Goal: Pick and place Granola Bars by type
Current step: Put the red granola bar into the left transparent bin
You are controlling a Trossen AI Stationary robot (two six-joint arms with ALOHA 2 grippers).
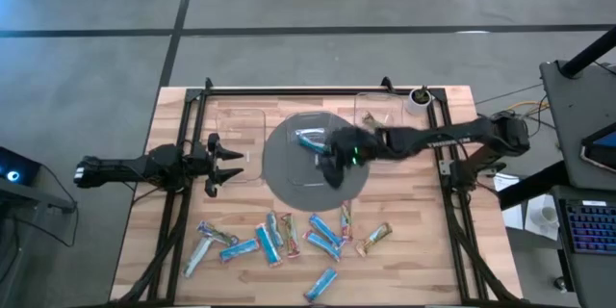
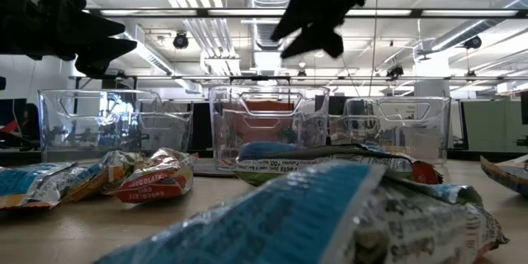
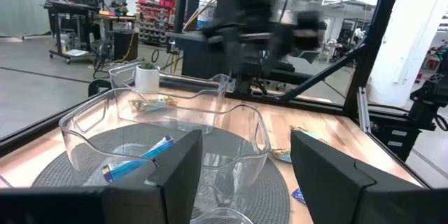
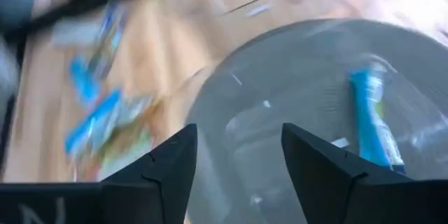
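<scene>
High view: the right gripper point(image 1: 335, 166), fingers parted and holding nothing, hangs over the grey plate point(image 1: 279, 178) at centre, beside a light-blue granola bar point(image 1: 310, 141) in the clear tray point(image 1: 289, 127). Most other granola bars point(image 1: 279, 239) lie scattered along the counter's point(image 1: 173, 255) lower edge. The left gripper point(image 1: 227, 166) waits at left, spread and empty.

Right wrist view: the blue bar point(image 4: 372, 127) lies at right.

Clear trays point(image 1: 241, 140) ring the plate point(image 1: 279, 168); scattered Granola Bars point(image 1: 274, 239) crowd the near table

2 dark arms, black angular fingers point(image 4: 168, 164); green wrist light
</scene>
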